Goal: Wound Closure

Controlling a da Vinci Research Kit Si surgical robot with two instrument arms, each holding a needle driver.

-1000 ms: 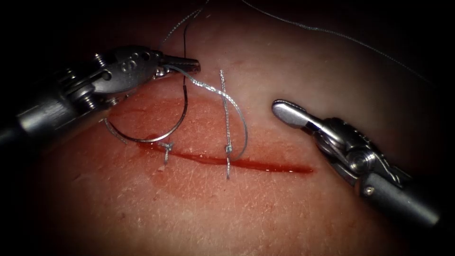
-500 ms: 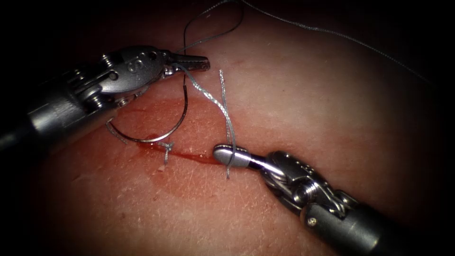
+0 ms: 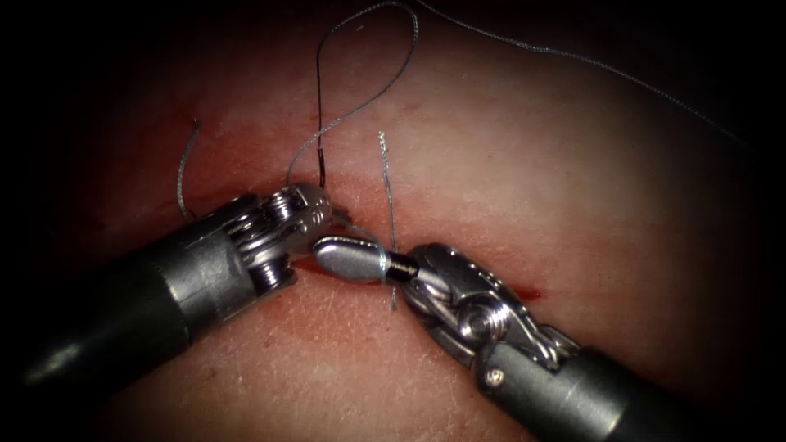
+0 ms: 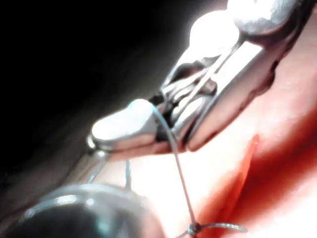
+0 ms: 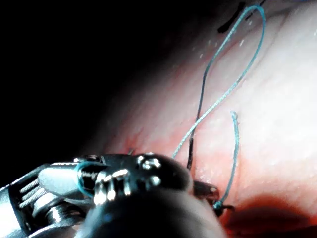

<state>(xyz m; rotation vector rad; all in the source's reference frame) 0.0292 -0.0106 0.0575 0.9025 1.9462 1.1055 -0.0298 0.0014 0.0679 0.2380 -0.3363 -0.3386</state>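
Partway through, judging by one knotted stitch across the cut in the tissue, with the cut's right end gaping. Right tool's pincer pressed together, gripping nothing, thread wrapped round it. Cannot tell the left tool's hold. Needle mostly hidden behind the left tool, apparently clear of tissue.

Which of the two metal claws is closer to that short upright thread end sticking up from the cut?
The right tool. The short upright grey thread end runs down right against its jaws at the cut in the pink tissue. The left tool sits just left of it.
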